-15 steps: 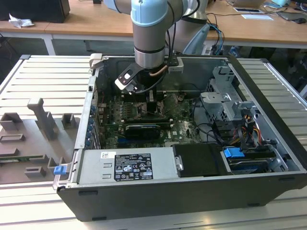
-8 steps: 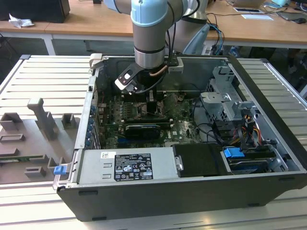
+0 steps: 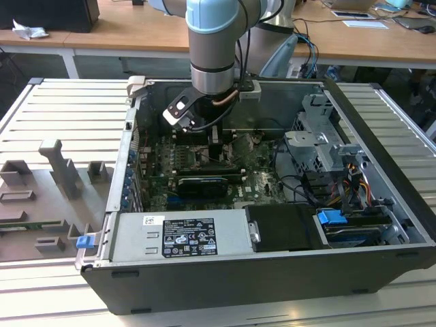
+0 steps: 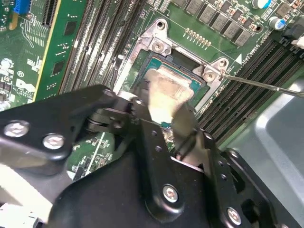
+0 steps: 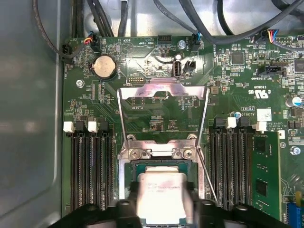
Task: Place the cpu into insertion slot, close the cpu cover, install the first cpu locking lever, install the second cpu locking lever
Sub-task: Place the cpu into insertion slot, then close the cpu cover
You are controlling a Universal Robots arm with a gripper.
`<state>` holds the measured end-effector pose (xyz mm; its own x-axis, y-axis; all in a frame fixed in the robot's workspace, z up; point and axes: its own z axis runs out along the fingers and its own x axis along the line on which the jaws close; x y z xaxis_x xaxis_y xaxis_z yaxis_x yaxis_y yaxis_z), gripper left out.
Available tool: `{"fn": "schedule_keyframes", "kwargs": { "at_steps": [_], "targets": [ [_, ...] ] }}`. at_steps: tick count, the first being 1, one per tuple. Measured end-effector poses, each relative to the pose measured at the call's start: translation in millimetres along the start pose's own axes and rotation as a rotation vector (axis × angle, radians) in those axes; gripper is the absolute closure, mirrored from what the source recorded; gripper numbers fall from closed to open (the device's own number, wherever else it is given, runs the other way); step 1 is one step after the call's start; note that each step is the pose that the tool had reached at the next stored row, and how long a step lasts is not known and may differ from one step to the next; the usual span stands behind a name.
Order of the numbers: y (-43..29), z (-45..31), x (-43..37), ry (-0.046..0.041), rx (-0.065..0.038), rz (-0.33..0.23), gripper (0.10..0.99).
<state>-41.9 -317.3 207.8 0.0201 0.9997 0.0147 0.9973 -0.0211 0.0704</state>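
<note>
Step in hand looks like cpu placement. The end effector (image 5: 164, 211) is still mostly open and closing on the cpu (image 5: 161, 190), fingers (image 5: 133, 206) beside two opposite edges, metal face up. The cpu is over the insertion slot (image 5: 156, 164), inside its silver rim; seated or just above it, can't tell. The cpu cover (image 5: 142, 90) is flipped open, off the socket, hinged at one rim edge. One thin locking lever (image 4: 259, 84) is swung out to the side, clear of the rim. Memory slots (image 5: 92, 171) flank the socket on both sides. In the exterior view the arm reaches down into the open computer case (image 3: 225, 279) on the bench (image 3: 48, 102). To do it well, I'd judge: keep the chip level and square to the rim, come straight down, no sideways slide over the contacts, no pressing. Let go only once it lies flat.
</note>
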Motion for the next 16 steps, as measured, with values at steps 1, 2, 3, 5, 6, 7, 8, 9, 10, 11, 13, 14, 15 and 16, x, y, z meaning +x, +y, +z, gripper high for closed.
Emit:
{"fn": "schedule_keyframes", "kwargs": {
  "at_steps": [1, 2, 3, 5, 6, 7, 8, 9, 10, 11, 13, 14, 15, 16],
  "targets": [
    [0.0, -0.6, 0.0, -0.0002, 0.000, 0.000, 0.686],
    [0.1, -1.0, 0.0, -0.0003, 0.000, 0.000, 0.686],
    [0.1, -1.5, 0.0, -0.0003, 0.000, 0.000, 0.745],
    [0.2, -2.5, 0.0, -0.0003, 0.000, 0.000, 0.867],
    [0.2, -2.8, 0.0, -0.0003, 0.000, 0.000, 0.925],
    [0.2, -3.3, 0.0, -0.0003, 0.000, 0.000, 0.980],
    [0.3, -3.9, 0.1, -0.0002, 0.000, 0.000, 0.980],
    [0.3, -4.3, 0.1, -0.0002, 0.000, 0.000, 0.980],
    [0.3, -4.5, 0.1, -0.0002, 0.000, 0.000, 0.980],
    [0.4, -4.7, 0.1, -0.0003, 0.000, 0.000, 0.980],
    [0.4, -5.2, 0.1, -0.0003, 0.000, 0.000, 0.980],
    [0.4, -5.4, 0.1, -0.0003, 0.000, 0.000, 0.980],
    [0.4, -5.8, 0.1, -0.0004, 0.000, 0.000, 0.980],
    [0.4, -6.3, 0.1, -0.0004, 0.000, 0.000, 0.980]
  ]
}}
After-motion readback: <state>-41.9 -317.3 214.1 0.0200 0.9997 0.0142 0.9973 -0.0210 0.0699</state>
